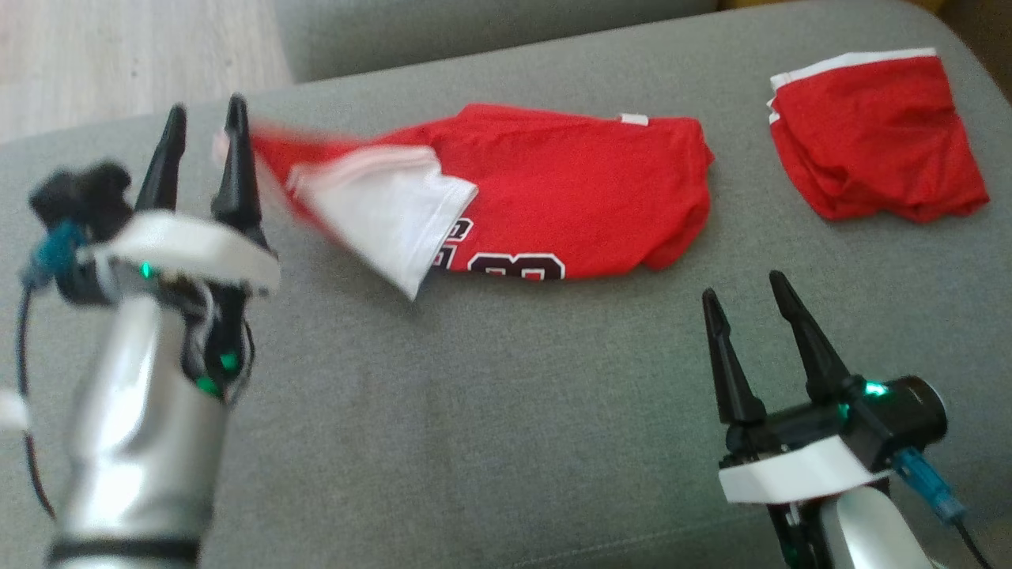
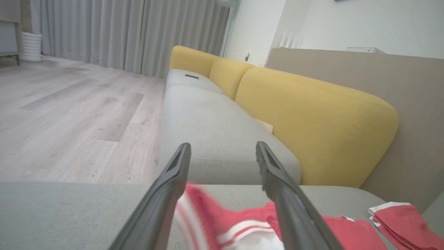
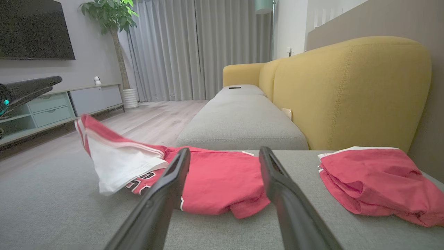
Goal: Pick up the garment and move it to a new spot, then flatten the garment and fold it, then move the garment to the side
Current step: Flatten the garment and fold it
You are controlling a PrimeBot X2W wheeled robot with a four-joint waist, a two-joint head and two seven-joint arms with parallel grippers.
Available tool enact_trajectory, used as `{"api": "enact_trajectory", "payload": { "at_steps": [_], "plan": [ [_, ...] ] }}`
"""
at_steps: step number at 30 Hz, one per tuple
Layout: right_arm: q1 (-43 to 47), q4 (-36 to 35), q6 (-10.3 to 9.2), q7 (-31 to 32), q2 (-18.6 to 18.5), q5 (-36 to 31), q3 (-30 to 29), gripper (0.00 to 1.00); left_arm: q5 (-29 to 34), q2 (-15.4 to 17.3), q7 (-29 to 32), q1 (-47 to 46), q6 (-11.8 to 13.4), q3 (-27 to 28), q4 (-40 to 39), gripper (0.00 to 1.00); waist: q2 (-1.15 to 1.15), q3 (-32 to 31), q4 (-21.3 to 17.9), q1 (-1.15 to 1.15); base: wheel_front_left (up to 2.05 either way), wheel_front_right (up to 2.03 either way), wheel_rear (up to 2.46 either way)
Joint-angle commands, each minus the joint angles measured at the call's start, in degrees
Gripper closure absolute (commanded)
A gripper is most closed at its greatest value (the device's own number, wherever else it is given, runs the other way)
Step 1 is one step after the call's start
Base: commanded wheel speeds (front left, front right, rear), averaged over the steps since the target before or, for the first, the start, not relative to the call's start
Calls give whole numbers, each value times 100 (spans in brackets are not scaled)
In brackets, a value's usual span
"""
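Right gripper (image 1: 741, 282): held spread and empty above the grey fabric sofa seat (image 1: 506, 411). Left gripper (image 1: 207, 103): fingers parted, nothing clamped. Red numbered jersey (image 1: 569, 190): laid mid-seat, its white sleeve (image 1: 379, 205) raised, blurred, beside the left fingertips. Folded red white-trimmed garment (image 1: 870, 134): seen beyond, apart.

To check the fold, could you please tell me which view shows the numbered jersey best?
Head view: the jersey lies whole, seen from above. Right wrist: low, partly behind fingers. Left wrist: a blurred edge.
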Motion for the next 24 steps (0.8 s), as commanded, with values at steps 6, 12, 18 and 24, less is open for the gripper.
{"api": "enact_trajectory", "payload": {
  "at_steps": [6, 12, 18, 24],
  "plan": [
    [163, -135, 37, -22, -12, -38, 76, 0, 917, -448, -34, 1313, 228, 625, -1262, 0, 0, -286, 91, 0, 0, 0, 0],
    [205, -135, 37, -22, -12, 6, 170, 0, 647, -778, -34, 2247, 19, 74, -1256, 0, 0, -308, 183, 0, 0, 0, 0],
    [84, -158, 37, -22, -12, -35, 222, 0, -992, -785, -34, 1920, -51, -1067, -765, 0, 0, -46, 177, 0, 0, 0, 0],
    [-85, -208, 37, -22, -46, -90, 194, 0, -1367, -786, -34, 1063, 230, -1587, 105, 0, 0, 318, 62, 0, 0, 0, 0]
  ]
}}
